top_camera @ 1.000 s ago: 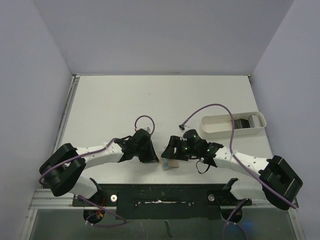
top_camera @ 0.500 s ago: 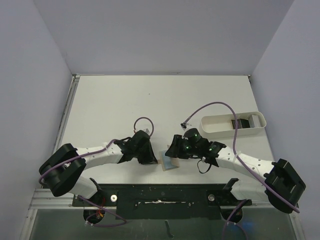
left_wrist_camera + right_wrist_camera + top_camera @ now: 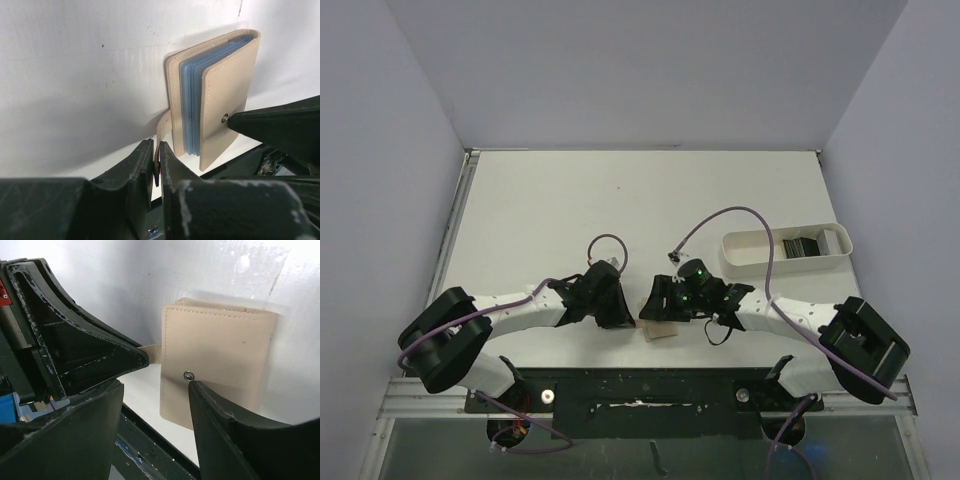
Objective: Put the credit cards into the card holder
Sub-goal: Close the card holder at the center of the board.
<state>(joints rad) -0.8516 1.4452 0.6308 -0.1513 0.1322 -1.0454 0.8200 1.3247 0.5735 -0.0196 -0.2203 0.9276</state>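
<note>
At the near edge, now presses the card holder (image 3: 215, 95) nearly closed with the spread right gripper (image 3: 156, 385), newly shifted left; pinches its strap (image 3: 164, 127) in the left gripper (image 3: 156, 165); leaves the credit cards (image 3: 807, 245) waiting in the tray (image 3: 745, 262)

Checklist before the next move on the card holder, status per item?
1. Left gripper has the card holder: ok, pinched shut on its strap.
2. Strap off the snap stud: ok, pulled out to the side.
3. Holder open for loading: not ok, the front cover lies over the blue sleeves, only slightly ajar.
4. Right gripper free: ok, open and empty, with one fingertip at the stud.
5. That fingertip touching the cover: cannot tell.
6. Credit cards available: ok, in the white tray; neither gripper holds one.
</note>
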